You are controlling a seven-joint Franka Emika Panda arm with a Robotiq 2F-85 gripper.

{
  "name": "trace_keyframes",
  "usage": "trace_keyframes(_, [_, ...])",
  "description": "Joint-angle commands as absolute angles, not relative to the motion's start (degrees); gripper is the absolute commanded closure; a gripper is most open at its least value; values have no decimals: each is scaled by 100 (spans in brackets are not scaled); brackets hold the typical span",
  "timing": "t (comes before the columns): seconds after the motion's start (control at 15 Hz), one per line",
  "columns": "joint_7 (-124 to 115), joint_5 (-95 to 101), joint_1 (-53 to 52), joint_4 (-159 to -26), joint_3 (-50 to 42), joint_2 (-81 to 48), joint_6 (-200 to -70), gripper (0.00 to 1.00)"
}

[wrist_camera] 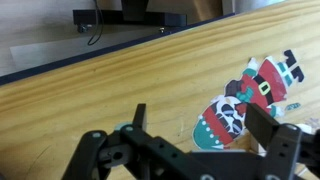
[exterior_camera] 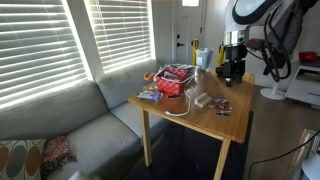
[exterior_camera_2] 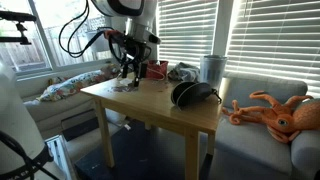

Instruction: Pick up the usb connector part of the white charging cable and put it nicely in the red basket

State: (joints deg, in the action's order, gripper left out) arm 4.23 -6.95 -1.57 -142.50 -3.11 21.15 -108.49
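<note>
Wooden table [exterior_camera: 190, 122] beside a grey sofa [exterior_camera: 100, 120], with all task items on top.

Red basket [exterior_camera: 175, 80] on the sofa-side half of the table, already holding some clutter. Contents not readable.

Gripper [exterior_camera: 232, 68] high over the opposite end of the tabletop, well apart from the basket. Jaws released: wrist view shows both fingers [wrist_camera: 140, 118] spread, with nothing between them but bare wood and part of a flat printed packet. Flat printed packet [wrist_camera: 250, 100] just ahead of the jaws, untouched. Not the target.

White charging cable [exterior_camera: 178, 110] in a thin loop on the wood, starting beside the basket and curving out toward the near table edge in an exterior view. Not visible in wrist view.

Usb connector too small to resolve. Cannot tell which end of the loop carries it, or whether that end lies on the wood or in the basket.

Key relation: cable sits on the basket side of the jaws, across the tabletop, so the next move looks like a long traverse toward the sofa end before any descent. Long axis of the loop looks roughly crosswise to that approach, though the tip's own heading is unknown. Probably need to find the tip from the wrist camera first, then turn the jaws across the cord.

Main risk: pinching mid-cord instead of the connector and dragging the loop off the edge.
</note>
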Motion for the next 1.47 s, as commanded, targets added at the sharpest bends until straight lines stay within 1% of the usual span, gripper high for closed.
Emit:
trace_keyframes(0.0, [440,-711,-101,-14243,-260,2112,-10839,0])
trace_keyframes(1.2, [440,-711,-101,-14244,-260,2112,-10840,0])
trace_keyframes(1.4, [82,-506,-291,-13870,140,2018,-10714,0])
